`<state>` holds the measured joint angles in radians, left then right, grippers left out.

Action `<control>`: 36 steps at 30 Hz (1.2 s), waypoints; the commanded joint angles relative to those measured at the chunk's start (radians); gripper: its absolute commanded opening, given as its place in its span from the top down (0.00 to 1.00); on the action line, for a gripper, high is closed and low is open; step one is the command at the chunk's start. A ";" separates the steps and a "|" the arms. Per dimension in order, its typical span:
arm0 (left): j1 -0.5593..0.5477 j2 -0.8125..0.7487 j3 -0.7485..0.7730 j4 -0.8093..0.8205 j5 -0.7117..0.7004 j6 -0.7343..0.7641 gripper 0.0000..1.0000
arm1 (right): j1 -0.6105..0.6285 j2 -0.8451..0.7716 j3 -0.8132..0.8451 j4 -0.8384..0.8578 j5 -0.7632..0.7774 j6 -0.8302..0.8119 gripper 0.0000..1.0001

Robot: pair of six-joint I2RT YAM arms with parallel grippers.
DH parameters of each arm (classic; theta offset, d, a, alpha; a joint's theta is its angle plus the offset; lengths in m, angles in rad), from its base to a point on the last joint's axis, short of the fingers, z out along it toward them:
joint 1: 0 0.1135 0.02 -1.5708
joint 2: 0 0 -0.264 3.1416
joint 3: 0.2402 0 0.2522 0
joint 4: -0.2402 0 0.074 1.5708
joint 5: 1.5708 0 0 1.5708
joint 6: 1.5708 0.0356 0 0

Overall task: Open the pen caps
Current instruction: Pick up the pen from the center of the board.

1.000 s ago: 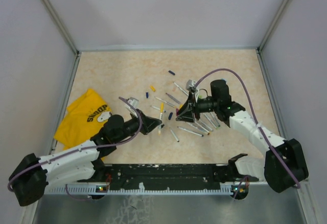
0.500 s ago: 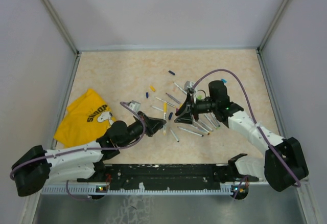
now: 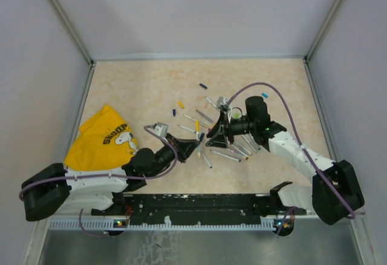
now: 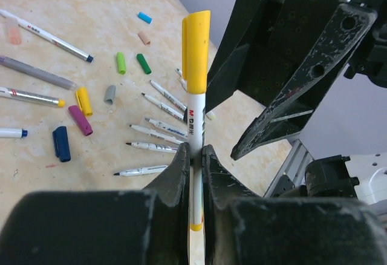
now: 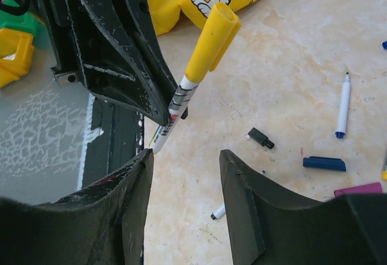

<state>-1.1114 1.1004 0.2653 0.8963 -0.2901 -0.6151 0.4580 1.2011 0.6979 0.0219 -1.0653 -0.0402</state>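
My left gripper point(image 4: 195, 153) is shut on the white barrel of a pen point(image 4: 195, 123) that stands upright, its yellow cap point(image 4: 196, 47) on top. In the right wrist view the same yellow cap point(image 5: 213, 40) leans up to the right of the left gripper's fingers point(image 5: 115, 53). My right gripper point(image 5: 184, 168) is open just to the right of the pen and holds nothing. In the top view the left gripper point(image 3: 195, 146) and right gripper point(image 3: 211, 137) nearly meet. Loose caps lie on the table: green point(image 4: 121, 63), grey point(image 4: 109, 94), purple point(image 4: 80, 120) and blue point(image 4: 60, 143).
Several uncapped pens point(image 3: 233, 150) lie fanned beside the right gripper, and more pens point(image 4: 48, 32) lie farther out. A yellow cloth point(image 3: 103, 137) lies at the left. A blue cap point(image 5: 324, 163) and a small black piece point(image 5: 260, 137) lie on the tabletop.
The left arm has carried the yellow-capped pen to the right, up to the right gripper. The right gripper's jaws have spread wider.
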 commanded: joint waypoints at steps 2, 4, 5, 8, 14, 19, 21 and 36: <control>-0.019 0.018 -0.018 0.141 -0.054 0.032 1.00 | 0.015 0.003 -0.001 0.057 -0.018 0.006 0.51; -0.021 0.024 -0.023 0.161 -0.059 0.033 1.00 | 0.015 0.003 -0.002 0.060 -0.018 0.008 0.51; -0.023 0.025 -0.025 0.171 -0.061 0.032 1.00 | 0.016 0.003 -0.003 0.062 -0.018 0.009 0.51; -0.024 0.030 -0.034 0.202 -0.070 0.031 1.00 | 0.016 0.005 -0.003 0.064 -0.018 0.009 0.50; -0.028 0.040 -0.041 0.241 -0.076 0.032 1.00 | 0.016 0.008 -0.003 0.064 -0.016 0.010 0.50; -0.028 0.045 -0.043 0.248 -0.078 0.032 1.00 | 0.016 0.011 -0.003 0.064 -0.013 0.010 0.49; -0.028 0.046 -0.046 0.251 -0.079 0.031 1.00 | 0.016 0.011 -0.002 0.064 -0.011 0.010 0.49; -0.028 0.059 -0.059 0.300 -0.087 0.018 1.00 | 0.016 0.020 -0.004 0.076 -0.013 0.027 0.48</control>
<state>-1.1324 1.1465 0.2146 1.1206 -0.3668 -0.5976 0.4629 1.2201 0.6937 0.0372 -1.0664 -0.0269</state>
